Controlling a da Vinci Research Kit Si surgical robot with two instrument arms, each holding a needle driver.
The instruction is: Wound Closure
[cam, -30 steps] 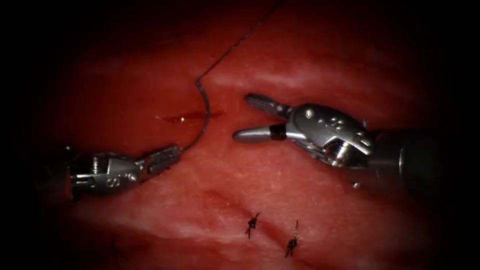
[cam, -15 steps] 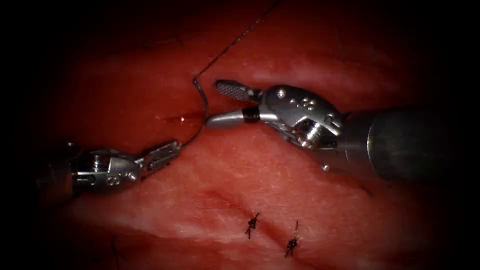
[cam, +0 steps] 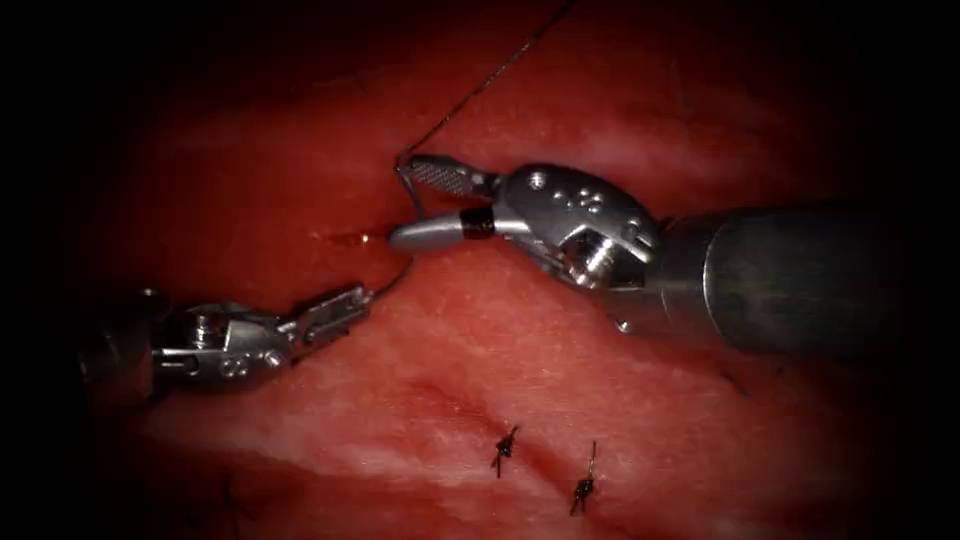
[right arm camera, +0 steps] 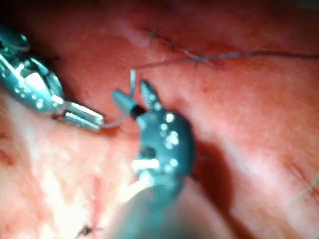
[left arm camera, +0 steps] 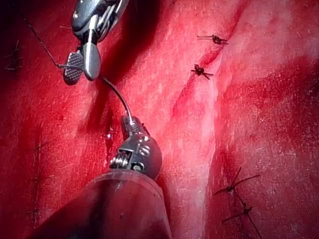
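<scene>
Within the last second the right gripper point(cam: 405, 205), spread open, had moved left around the needle point(cam: 408, 190) near its thread end, while the left gripper point(cam: 350, 303) pinched its tip end above the tissue point(cam: 560, 380)

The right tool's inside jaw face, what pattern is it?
Fine cross-hatched grid on the right tool, clearest in the endoscope view.

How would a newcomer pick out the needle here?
Start at the left tool, jaws shut on one end of a thin curved wire. That needle arcs up between the right tool's open jaws. Unlike the straight dark thread, it is stiff, curved metal.
</scene>
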